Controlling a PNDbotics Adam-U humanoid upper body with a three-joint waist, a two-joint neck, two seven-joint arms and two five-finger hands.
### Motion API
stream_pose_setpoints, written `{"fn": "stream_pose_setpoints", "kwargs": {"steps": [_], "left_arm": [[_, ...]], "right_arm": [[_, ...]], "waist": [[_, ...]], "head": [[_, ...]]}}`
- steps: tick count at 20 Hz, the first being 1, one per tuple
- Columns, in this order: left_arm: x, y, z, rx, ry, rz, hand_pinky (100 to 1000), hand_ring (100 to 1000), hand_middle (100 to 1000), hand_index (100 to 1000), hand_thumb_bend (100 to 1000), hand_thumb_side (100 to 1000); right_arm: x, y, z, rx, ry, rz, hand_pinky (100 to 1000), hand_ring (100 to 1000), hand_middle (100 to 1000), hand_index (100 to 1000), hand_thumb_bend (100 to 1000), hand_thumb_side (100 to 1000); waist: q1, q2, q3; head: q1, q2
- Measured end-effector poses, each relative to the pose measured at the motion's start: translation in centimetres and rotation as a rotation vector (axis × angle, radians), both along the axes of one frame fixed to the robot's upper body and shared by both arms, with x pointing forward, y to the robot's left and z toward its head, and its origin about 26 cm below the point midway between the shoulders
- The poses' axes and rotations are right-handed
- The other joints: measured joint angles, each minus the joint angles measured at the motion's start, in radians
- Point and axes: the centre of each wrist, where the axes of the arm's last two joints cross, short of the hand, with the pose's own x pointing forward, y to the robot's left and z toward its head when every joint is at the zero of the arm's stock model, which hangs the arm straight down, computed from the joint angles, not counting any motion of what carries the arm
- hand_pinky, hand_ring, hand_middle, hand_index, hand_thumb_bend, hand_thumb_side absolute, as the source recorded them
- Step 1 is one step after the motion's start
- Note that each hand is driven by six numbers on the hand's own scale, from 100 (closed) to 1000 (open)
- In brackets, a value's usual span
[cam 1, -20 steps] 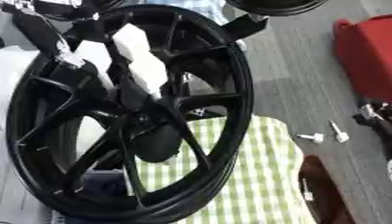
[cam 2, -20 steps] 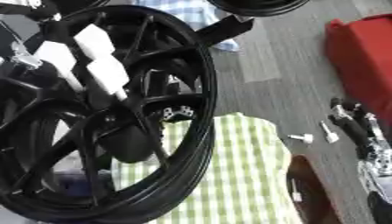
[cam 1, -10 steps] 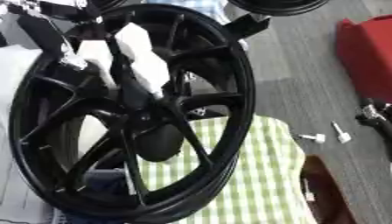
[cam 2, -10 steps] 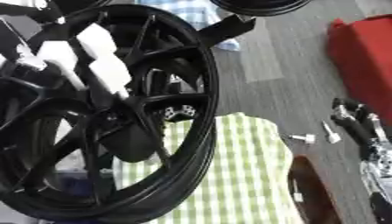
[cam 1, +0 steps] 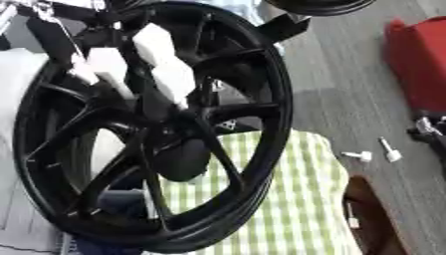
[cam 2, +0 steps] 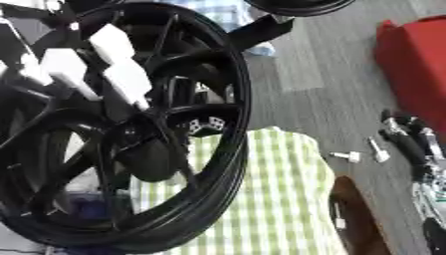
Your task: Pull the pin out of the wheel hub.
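A large black spoked wheel lies roughly flat, face up, its dark hub left of centre. My left hand, black and silver, comes in from the upper left and lies across the spokes, reaching down to the hub. Three large white-headed pins show at the hub. My right hand, black and silver, shows at the right edge over the floor, away from the wheel, with fingers stretched out and nothing in them.
A green checked cloth lies under the wheel's lower right. Two small white pins lie on the grey floor beside it. A red object sits at the upper right, a brown one at the lower right, and another black wheel at the top.
My left hand stays at the hub and the right hand stays at the right edge. The whole picture has shifted only slightly.
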Motion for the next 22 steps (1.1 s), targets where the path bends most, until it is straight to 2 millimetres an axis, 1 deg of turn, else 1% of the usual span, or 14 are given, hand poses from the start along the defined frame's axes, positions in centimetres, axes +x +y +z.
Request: {"fn": "stream_pose_setpoints", "kwargs": {"steps": [6,7,8,9,10,11,12,13,14,15,17,22], "left_arm": [[-0.02,0.02,0.07,0.012,-0.009,0.011,500,412,197,416,728,125],[-0.02,0.03,0.08,0.012,-0.009,0.013,519,498,197,416,728,125],[-0.03,0.04,0.10,0.013,-0.011,0.015,554,566,420,607,671,172],[-0.04,0.09,0.20,0.011,-0.017,0.021,584,618,495,652,677,172],[-0.05,0.14,0.27,0.009,-0.024,0.031,595,630,524,666,669,153],[-0.05,0.17,0.29,0.007,-0.030,0.040,597,633,528,670,643,122],[-0.04,0.17,0.29,0.005,-0.035,0.047,584,615,506,636,582,100],[-0.04,0.17,0.29,0.002,-0.038,0.053,556,584,468,581,543,100],[-0.03,0.18,0.28,-0.001,-0.039,0.057,512,531,410,510,516,100],[-0.03,0.18,0.28,-0.006,-0.041,0.061,494,506,382,476,508,100],[-0.02,0.17,0.27,-0.019,-0.041,0.067,471,481,357,445,510,100],[-0.01,0.16,0.24,-0.039,-0.036,0.076,435,451,330,414,546,100]], "right_arm": [[0.01,0.10,-0.05,-0.001,0.003,0.006,730,633,688,745,245,501],[0.01,0.10,-0.05,-0.001,0.003,0.006,730,633,688,745,252,497],[0.01,0.10,-0.05,-0.001,0.003,0.006,730,633,688,745,246,501],[0.01,0.10,-0.06,-0.001,0.004,0.006,730,633,688,745,247,502],[0.01,0.10,-0.06,-0.001,0.004,0.007,730,633,688,745,246,502],[0.01,0.10,-0.06,-0.001,0.005,0.007,730,633,688,745,246,503],[0.02,0.10,-0.06,-0.001,0.006,0.008,730,633,688,745,246,503],[0.02,0.11,-0.06,-0.001,0.006,0.008,730,633,688,745,245,503],[0.02,0.11,-0.06,-0.001,0.007,0.008,730,633,688,745,244,504],[0.02,0.10,-0.06,-0.001,0.007,0.008,730,633,688,745,243,506],[0.01,0.09,-0.09,-0.001,0.008,0.008,730,633,688,746,243,506],[0.00,0.05,-0.18,0.001,0.011,0.006,730,633,688,746,243,508]], "waist": [[0.000,-0.005,0.000],[0.000,-0.005,0.000],[0.000,-0.005,0.000],[0.000,-0.006,0.000],[0.000,-0.006,0.000],[0.000,-0.006,0.000],[0.000,-0.006,0.000],[0.000,-0.006,0.000],[0.000,-0.006,0.000],[0.000,-0.006,0.000],[0.000,-0.006,0.000],[0.000,-0.006,0.000]], "head": [[0.002,0.000],[0.002,0.000],[0.002,0.000],[0.002,0.000],[0.002,0.000],[0.002,0.000],[0.002,0.000],[0.003,0.000],[0.003,0.000],[0.003,0.000],[0.004,0.000],[0.006,0.000]]}}
